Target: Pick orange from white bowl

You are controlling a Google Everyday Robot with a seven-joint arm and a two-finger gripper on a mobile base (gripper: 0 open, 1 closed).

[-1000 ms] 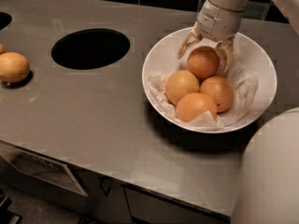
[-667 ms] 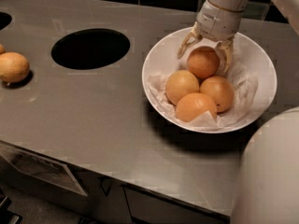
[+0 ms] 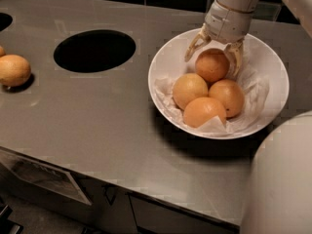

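Note:
The white bowl [image 3: 273, 65] stands at the right of the grey counter and holds several fruits on crumpled white paper. The orange [image 3: 212, 65], the darkest one, lies at the back of the pile. My gripper [image 3: 211, 65] reaches down from the top right and is open. Its fingers [image 3: 193, 48] stand on either side of the orange, the left one a little apart from it. A paler yellowish fruit [image 3: 189, 89], a light-orange fruit [image 3: 204, 111] and another orange fruit [image 3: 227, 95] lie in front of it.
A dark round hole [image 3: 94, 50] is cut in the counter to the left of the bowl. Another fruit [image 3: 13, 69] lies at the counter's far left edge. A white rounded robot part [image 3: 282, 179] fills the bottom right corner. A dark tiled wall runs along the back.

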